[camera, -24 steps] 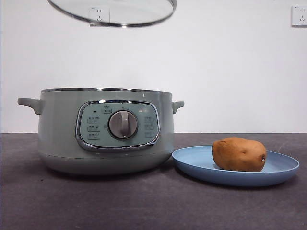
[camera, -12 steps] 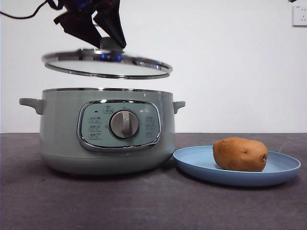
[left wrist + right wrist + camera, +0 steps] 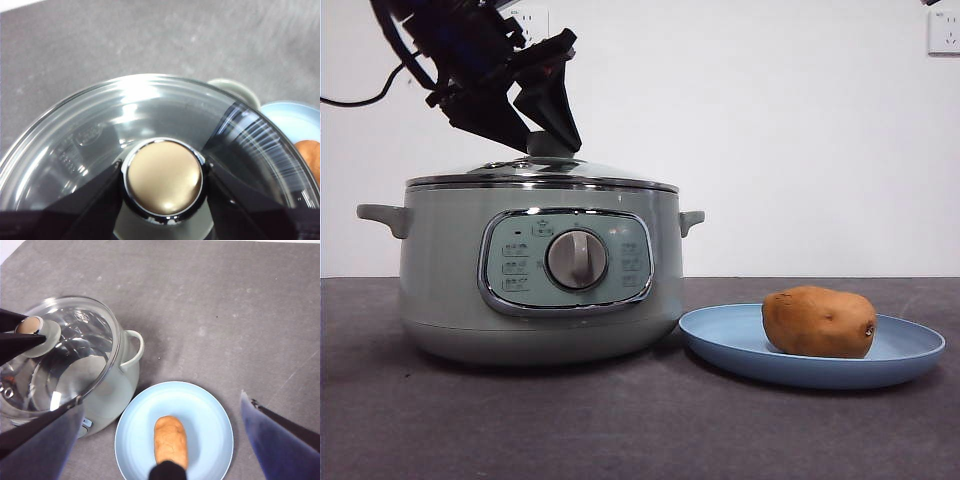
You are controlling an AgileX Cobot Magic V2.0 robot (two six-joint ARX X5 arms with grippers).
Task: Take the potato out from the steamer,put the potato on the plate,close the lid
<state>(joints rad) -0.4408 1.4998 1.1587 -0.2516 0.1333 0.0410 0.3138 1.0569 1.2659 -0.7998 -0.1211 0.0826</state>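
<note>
The sage-green steamer (image 3: 540, 275) stands at the left of the table. The glass lid (image 3: 540, 176) rests on its rim. My left gripper (image 3: 548, 135) is shut on the lid's pale knob (image 3: 164, 176) from above, one black jaw on each side. The brown potato (image 3: 818, 321) lies on the light-blue plate (image 3: 905, 355) to the right of the steamer. My right gripper (image 3: 160, 440) is open and empty, high above the plate (image 3: 200, 410), with the potato (image 3: 170, 439) below it. The lid (image 3: 65, 360) and steamer handle (image 3: 132, 347) also show in the right wrist view.
The table (image 3: 640, 430) is dark grey. A white wall with power sockets (image 3: 944, 30) stands behind. A black cable (image 3: 360, 98) hangs from the left arm at the upper left.
My left gripper has lowered the lid from high above the steamer down onto its rim. The potato and plate have not moved.
</note>
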